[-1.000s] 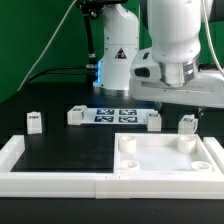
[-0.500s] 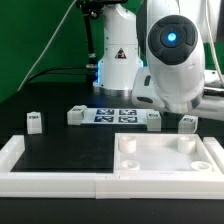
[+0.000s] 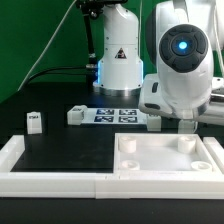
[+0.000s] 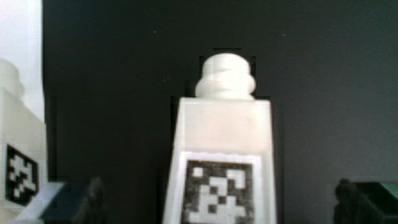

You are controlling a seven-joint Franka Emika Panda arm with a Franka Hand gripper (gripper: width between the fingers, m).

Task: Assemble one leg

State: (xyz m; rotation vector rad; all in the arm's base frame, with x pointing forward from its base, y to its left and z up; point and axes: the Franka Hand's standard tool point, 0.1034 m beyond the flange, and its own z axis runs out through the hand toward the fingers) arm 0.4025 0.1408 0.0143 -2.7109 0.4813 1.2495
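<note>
Working from the exterior view's left, I see the first spare leg (image 3: 34, 122) lying alone on the black table (image 3: 70, 150), well apart from everything else. To its right and a little farther back, a second spare leg (image 3: 74, 115) lies just beside the left end of the marker board (image 3: 115, 115), which lies flat. A third spare leg (image 3: 154, 122) lies at the board's right end, partly covered by the arm (image 3: 185, 60). The arm fills the right side of this view and reaches down just beyond the far edge of the tabletop (image 3: 165, 170), which lies flat at the near right. A low white wall (image 3: 50, 182) runs along the near and left edges of the table.

From the outside I can see only part of the leg I am after, since the arm hides the rest.

The wrist view shows it. The leg (image 4: 224, 140) lies flat on the black surface, rounded peg end pointing away, with its tag facing the camera. The gripper (image 4: 222, 193) is spread wide, one dark finger (image 4: 75, 195) on either side of the leg. There is clear space between each finger and the leg, so nothing is gripped. A neighbouring leg (image 4: 15, 130) shows at the frame's edge, close by but not touching. I cannot tell which spare it is.
</note>
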